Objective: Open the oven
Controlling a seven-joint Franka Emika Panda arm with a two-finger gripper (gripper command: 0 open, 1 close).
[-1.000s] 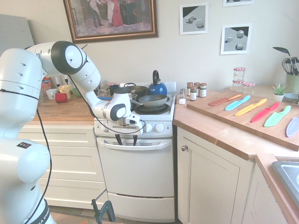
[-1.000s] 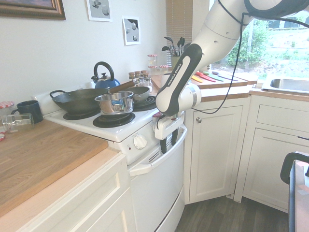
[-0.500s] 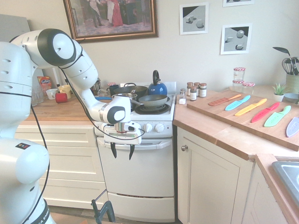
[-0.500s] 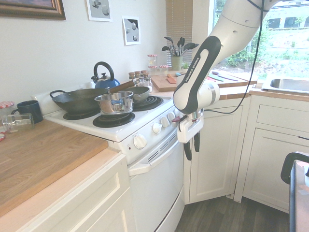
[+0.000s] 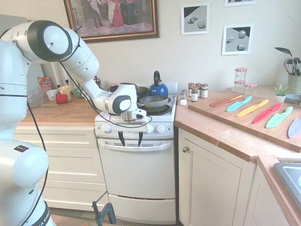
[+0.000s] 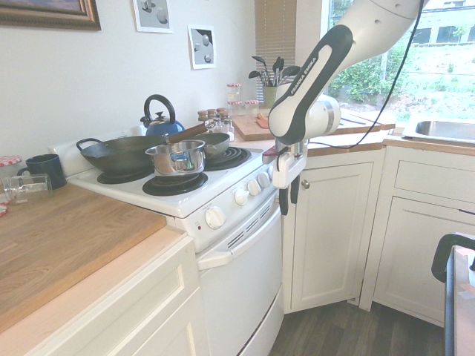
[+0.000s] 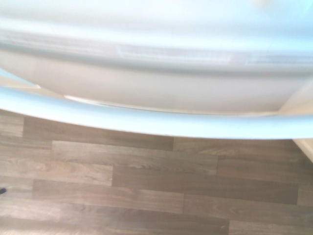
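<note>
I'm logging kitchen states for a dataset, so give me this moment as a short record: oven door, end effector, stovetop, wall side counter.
oven door: closed, white, with bar handle
end effector: open, pointing down in front of the oven, holding nothing
stovetop: steel pot, wok, blue kettle
cutting board: colored knives, including yellow and red

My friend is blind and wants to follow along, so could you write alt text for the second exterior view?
A robot gripper, fingers apart, hangs in front of a white oven whose door is closed. On the stovetop sit a dark wok, a shiny pot and a blue kettle.
</note>
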